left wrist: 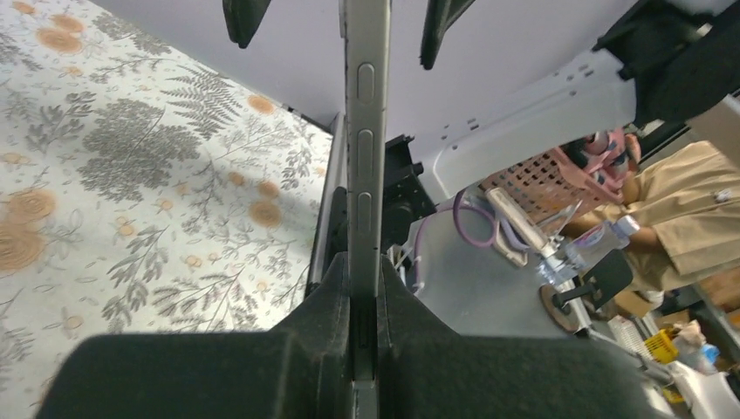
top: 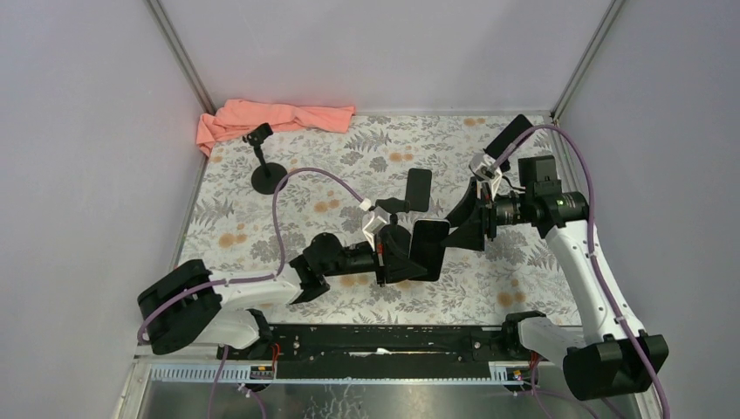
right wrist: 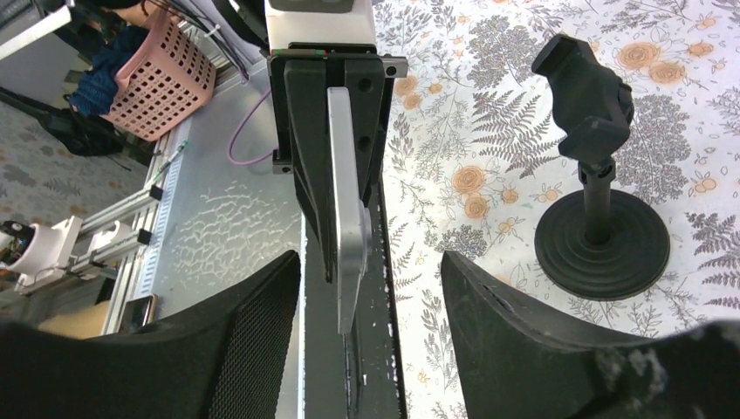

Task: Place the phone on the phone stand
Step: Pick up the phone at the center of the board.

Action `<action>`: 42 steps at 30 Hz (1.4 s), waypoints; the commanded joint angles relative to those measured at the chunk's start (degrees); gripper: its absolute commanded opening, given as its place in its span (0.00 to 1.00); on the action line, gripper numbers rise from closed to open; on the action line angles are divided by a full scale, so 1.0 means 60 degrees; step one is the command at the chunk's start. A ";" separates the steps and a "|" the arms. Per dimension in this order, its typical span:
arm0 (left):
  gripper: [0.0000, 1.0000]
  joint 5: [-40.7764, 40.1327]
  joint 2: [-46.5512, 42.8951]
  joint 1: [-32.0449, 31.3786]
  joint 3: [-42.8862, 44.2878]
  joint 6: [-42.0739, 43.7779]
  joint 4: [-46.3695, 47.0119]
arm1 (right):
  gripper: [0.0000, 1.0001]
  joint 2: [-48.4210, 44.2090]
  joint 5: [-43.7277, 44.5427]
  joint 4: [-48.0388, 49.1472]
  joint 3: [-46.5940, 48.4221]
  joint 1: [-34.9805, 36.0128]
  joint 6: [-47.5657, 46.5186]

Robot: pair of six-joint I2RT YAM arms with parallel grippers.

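Note:
A silver-edged phone (top: 429, 249) hangs on edge above the middle of the floral mat, with my left gripper (top: 397, 257) shut on its near end. In the left wrist view the phone (left wrist: 363, 131) runs straight up from between the closed fingers (left wrist: 305, 314). My right gripper (top: 460, 229) is open; the phone's other end (right wrist: 349, 244) lies between its fingers (right wrist: 262, 314) with a gap on each side. The black phone stand (top: 266, 166), a round base with a clamp head, stands at the back left, apart from both grippers; the right wrist view shows another stand (right wrist: 600, 236).
An orange cloth (top: 279, 116) lies bunched along the back wall, just behind the stand. Grey enclosure walls close in the mat on three sides. A black rail (top: 384, 336) runs along the near edge between the arm bases.

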 commanded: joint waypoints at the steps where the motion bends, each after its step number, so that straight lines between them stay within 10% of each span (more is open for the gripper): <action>1: 0.00 0.1209 -0.0684 0.0417 0.0218 0.1348 -0.1749 | 0.70 0.0563 0.0338 -0.2384 0.1011 0.0489 -0.2420; 13: 0.00 0.1859 -0.0337 0.0617 0.0870 0.1567 -0.2351 | 0.68 0.0804 0.1380 -0.1751 0.0793 0.2279 -0.1606; 28: 0.02 0.1667 -0.0252 0.0644 0.0901 0.1357 -0.2255 | 0.05 0.0859 0.1442 -0.1854 0.0952 0.2542 -0.1764; 33: 0.41 0.0692 -0.0565 0.0741 0.0825 0.0970 -0.3049 | 0.00 0.0670 0.1712 -0.1947 0.0999 0.2513 -0.1965; 42: 0.68 -0.0637 -0.2569 0.0843 0.0032 0.0633 -0.4433 | 0.00 -0.0459 0.1031 -0.0608 -0.0192 0.0745 -0.1227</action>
